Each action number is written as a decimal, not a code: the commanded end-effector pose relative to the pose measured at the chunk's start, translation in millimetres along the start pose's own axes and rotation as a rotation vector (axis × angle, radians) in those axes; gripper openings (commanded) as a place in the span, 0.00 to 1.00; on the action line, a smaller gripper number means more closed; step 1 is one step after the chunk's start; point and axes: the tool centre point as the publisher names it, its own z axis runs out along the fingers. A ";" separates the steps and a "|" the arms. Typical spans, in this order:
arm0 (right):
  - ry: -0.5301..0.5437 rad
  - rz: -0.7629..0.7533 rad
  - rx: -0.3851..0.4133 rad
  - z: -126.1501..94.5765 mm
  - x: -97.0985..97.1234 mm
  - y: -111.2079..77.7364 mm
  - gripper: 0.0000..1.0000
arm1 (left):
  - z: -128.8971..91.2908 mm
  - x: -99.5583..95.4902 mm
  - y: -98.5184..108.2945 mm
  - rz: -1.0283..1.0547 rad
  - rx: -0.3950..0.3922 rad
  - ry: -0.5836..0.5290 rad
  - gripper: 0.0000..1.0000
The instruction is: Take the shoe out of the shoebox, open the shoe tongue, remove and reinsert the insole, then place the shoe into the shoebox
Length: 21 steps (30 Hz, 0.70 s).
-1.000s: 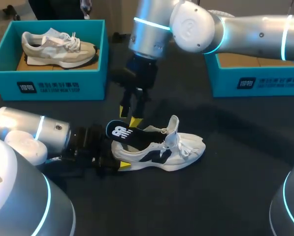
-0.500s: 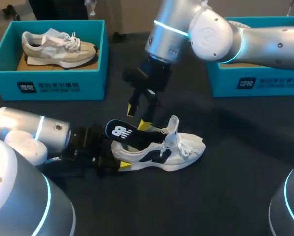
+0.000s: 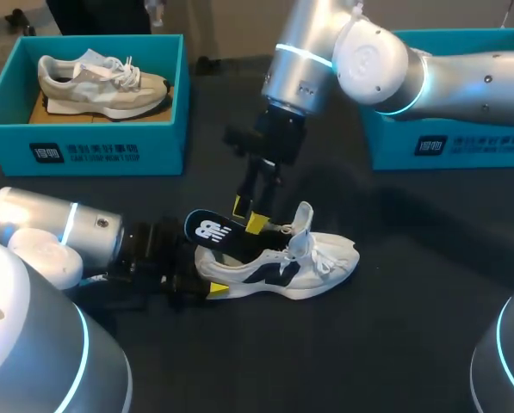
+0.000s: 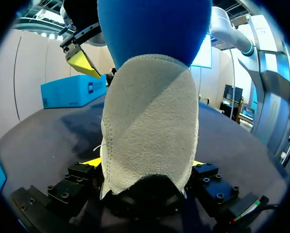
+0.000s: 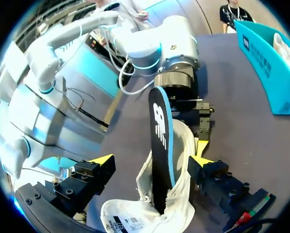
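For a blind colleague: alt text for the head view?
A white-and-black sneaker lies on a dark table, heel clamped by the left gripper, a black insole sticking out. The open right gripper hangs over the insole; a beige sneaker sits in a teal shoebox.

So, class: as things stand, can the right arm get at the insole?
Probably yes. The right gripper hangs open just over the insole, which sticks up out of the shoe. Nothing lies between them, and the left gripper clamps only the heel.

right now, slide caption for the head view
Left gripper grips the white-and-black sneaker by the heel; right gripper, fingers open, straddles its protruding black insole.
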 end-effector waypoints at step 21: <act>0.048 0.087 -0.124 26.7 4.2 -6.3 0.46 | 0.8 0.6 -0.2 0.000 -0.002 -0.001 0.00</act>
